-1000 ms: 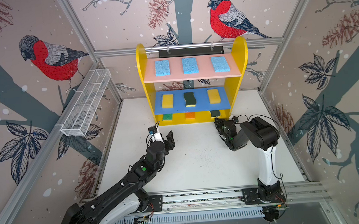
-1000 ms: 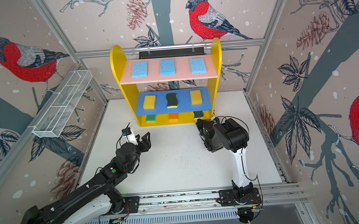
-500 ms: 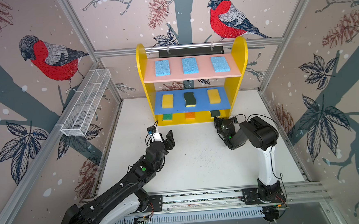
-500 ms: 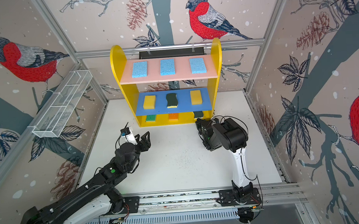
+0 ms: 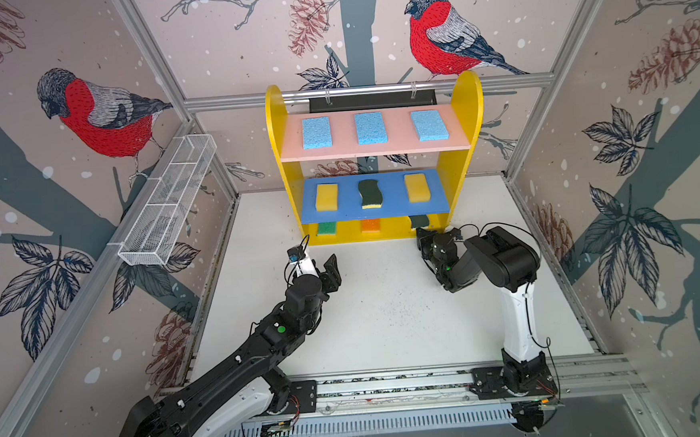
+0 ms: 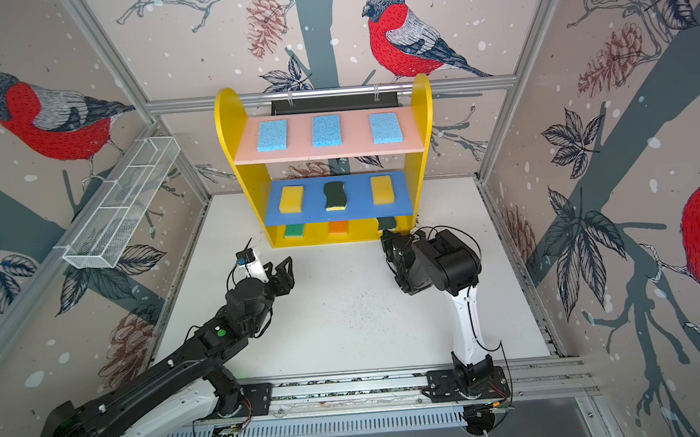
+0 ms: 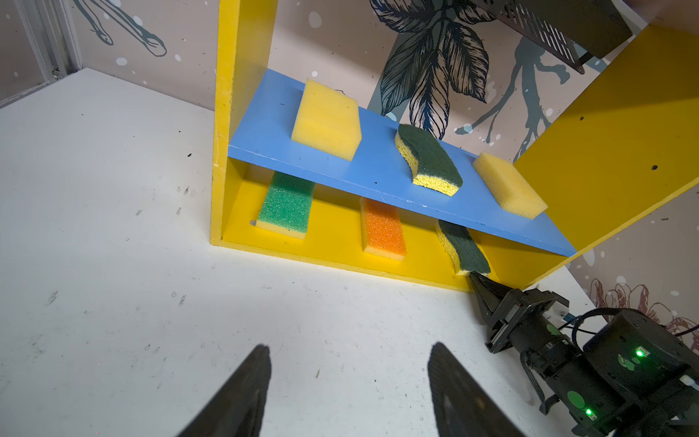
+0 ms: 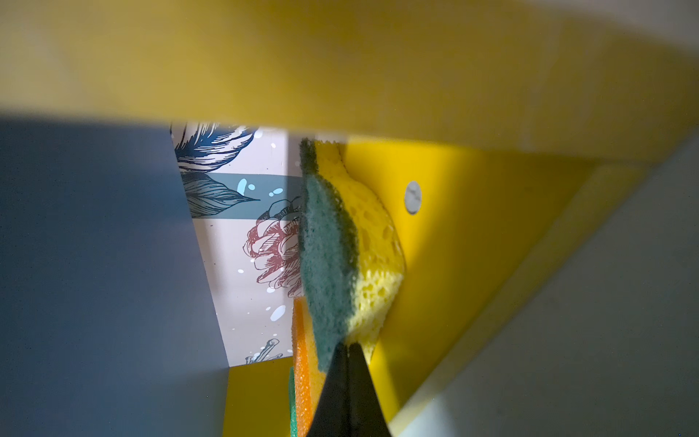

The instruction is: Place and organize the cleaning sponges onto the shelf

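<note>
On the bottom tier of the shelf point(image 7: 336, 234), your right gripper point(image 7: 478, 280), jaws pressed together, touches the near end of the dark-green scourer point(image 7: 463, 246). An off-centre push could skew it toward the orange-topped sponge point(image 7: 384, 234). Your left gripper point(image 7: 348, 348) hovers half-spread, empty.

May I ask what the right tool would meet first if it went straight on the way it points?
The near end of the wavy green scourer on the bottom tier of the shelf; the right tool, shut, seems to touch it.
</note>
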Controlling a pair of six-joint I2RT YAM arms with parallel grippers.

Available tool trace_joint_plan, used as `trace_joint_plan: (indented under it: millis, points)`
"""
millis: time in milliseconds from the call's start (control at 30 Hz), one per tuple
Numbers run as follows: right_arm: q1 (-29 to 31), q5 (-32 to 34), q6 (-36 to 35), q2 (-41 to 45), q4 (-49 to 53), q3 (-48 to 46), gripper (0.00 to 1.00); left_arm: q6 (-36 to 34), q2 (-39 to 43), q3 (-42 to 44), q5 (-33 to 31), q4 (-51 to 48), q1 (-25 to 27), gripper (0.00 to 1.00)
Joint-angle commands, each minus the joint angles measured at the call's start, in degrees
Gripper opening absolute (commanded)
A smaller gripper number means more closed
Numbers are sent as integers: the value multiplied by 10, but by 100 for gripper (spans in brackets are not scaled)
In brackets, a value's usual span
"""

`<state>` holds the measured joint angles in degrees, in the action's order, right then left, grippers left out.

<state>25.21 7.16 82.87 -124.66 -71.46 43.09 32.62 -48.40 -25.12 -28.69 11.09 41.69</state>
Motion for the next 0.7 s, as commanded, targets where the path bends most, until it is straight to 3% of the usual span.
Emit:
trace_joint_plan:
  millis: [0, 667]
  points:
    - [3, -8, -9, -13, 128, -1, 0, 3, -1, -1, -8, 14, 0, 67]
    - [9, -15, -17, -20, 134, 11, 0, 4, 2, 0, -9, 8, -1, 67]
